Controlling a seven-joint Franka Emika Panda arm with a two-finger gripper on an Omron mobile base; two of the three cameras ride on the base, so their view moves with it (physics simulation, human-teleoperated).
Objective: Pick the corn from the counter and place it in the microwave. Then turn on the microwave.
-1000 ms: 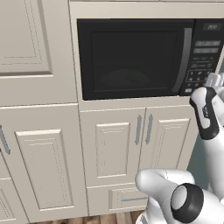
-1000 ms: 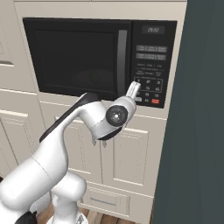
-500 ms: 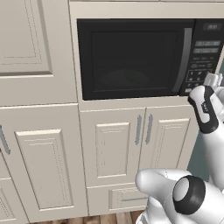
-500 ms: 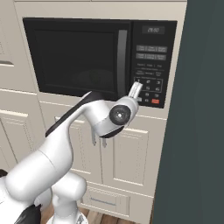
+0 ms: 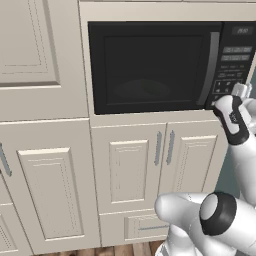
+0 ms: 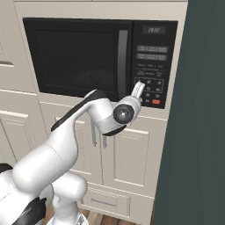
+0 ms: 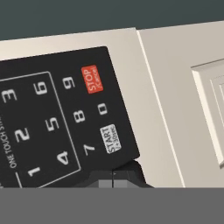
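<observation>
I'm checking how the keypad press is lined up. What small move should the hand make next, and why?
Probably ease the shut hand straight forward onto the white START button. The microwave door looks closed, the fingertips sit together just short of the keypad, and START lies nearly in line with them, while the red STOP button is farther off.

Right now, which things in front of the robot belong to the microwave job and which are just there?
Belongs to the job:
- microwave, door closed
- its keypad with the white START button and the red STOP button
- end effector, shut, close to the keypad

Just there:
- cream cabinet doors below the microwave
- dark panel to the right
</observation>
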